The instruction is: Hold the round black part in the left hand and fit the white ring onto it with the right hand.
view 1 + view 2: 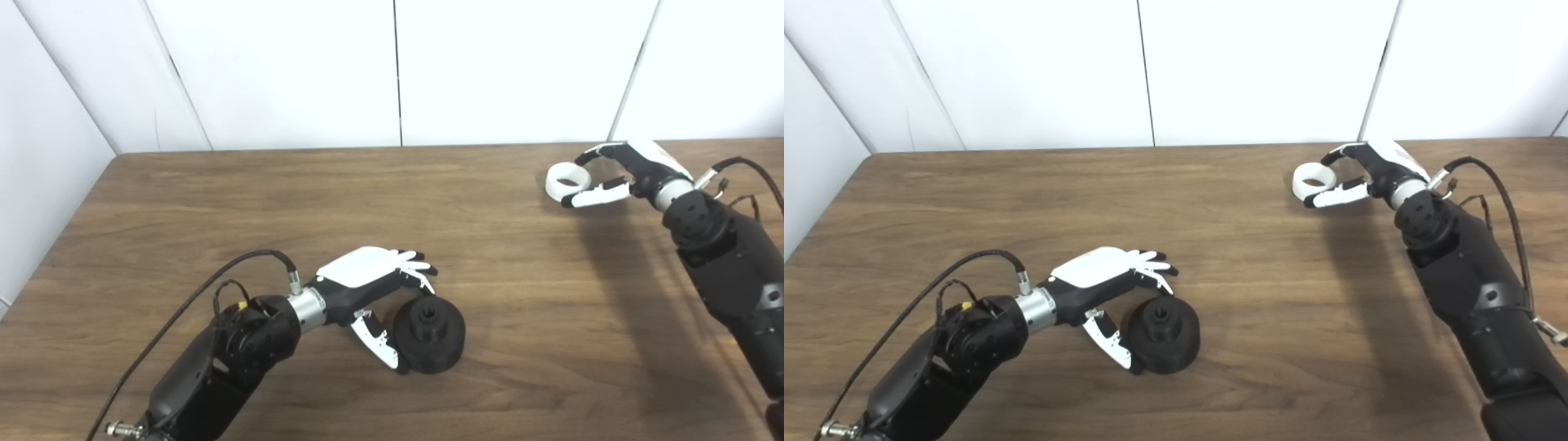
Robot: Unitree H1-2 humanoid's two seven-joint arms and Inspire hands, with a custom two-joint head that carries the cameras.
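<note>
Hands (367, 288) (618, 174) at part (429, 334), ring (568, 179)

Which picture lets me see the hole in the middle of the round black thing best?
Either eye view. In the left one the round black part's centre hole faces up, clear of the left hand. The right eye view shows the same part and hole, at about the same size.

Hidden contacts and cropped arms

The left robot hand (367, 288) is at the round black part; its grip is unclear. Both arms run off the bottom edge.
</note>
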